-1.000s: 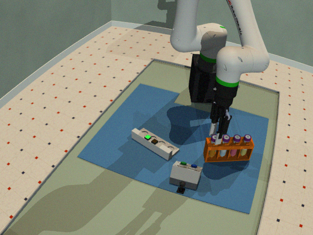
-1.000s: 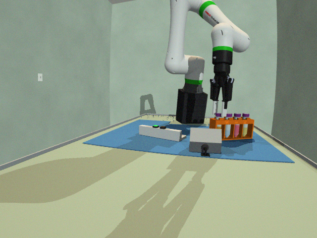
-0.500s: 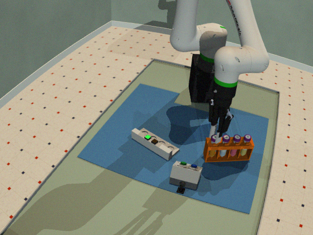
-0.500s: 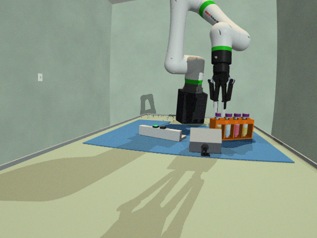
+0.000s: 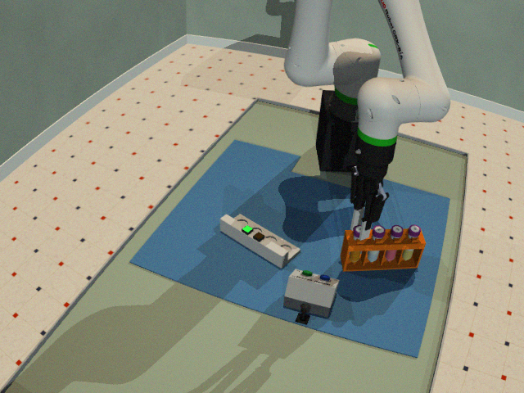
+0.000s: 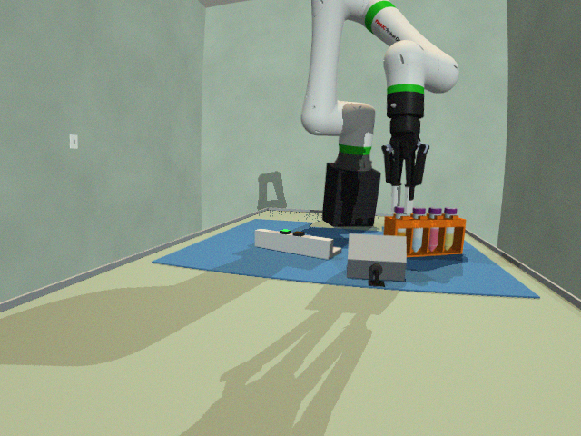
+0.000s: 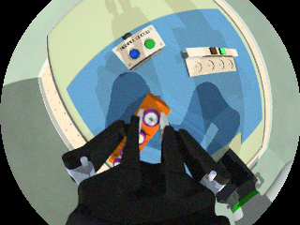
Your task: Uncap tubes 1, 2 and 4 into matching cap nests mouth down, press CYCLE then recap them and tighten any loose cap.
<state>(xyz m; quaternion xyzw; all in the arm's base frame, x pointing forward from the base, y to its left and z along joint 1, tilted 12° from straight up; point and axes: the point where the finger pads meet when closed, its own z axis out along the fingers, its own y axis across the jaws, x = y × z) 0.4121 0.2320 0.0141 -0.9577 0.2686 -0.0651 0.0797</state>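
Note:
The orange decapping station stands on the blue mat and holds four tubes, each with a purple cap on top. My gripper points straight down over the rack's left end in the top and exterior views, which is tube 4. It is open at the cap of tube 4, which sits on its tube. The wrist view shows this cap between the two fingertips. The cap tray has its green lamp lit and its amber lamp dark. Its nests look empty in the wrist view.
The small desk stands in front of the rack, with the green READY key and the blue CYCLE key on top. The arm's black base stands behind the rack. A raised rim edges the table.

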